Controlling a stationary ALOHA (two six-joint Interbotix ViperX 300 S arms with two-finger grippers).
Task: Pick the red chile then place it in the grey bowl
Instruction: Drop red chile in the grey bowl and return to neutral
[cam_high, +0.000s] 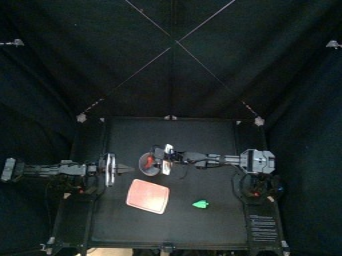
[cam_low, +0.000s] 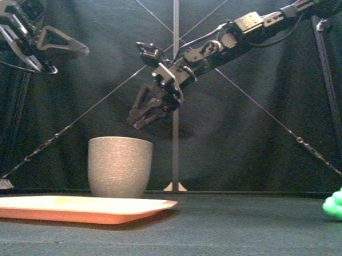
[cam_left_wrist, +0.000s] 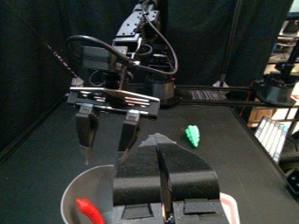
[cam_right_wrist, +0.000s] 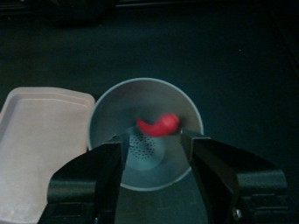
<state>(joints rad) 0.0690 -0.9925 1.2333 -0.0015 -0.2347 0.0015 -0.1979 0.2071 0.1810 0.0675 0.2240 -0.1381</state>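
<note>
The red chile (cam_right_wrist: 162, 124) lies inside the tall grey speckled cup (cam_low: 120, 165), down near its bottom; in the left wrist view it shows as a red chile (cam_left_wrist: 86, 210) against the cup's inner wall. My right gripper (cam_low: 147, 118) hangs open just above the cup's mouth, holding nothing. In its own view, the right gripper (cam_right_wrist: 158, 149) has its jaws spread either side of the cup's rim (cam_right_wrist: 111, 105). My left gripper (cam_left_wrist: 163, 188) rests shut at the table's left, raised and facing the cup.
A flat pink tray (cam_high: 147, 197) lies in front of the cup, toward the table's front edge. A small green toy (cam_high: 201, 206) sits to the tray's right. The right arm stretches across the table's right half.
</note>
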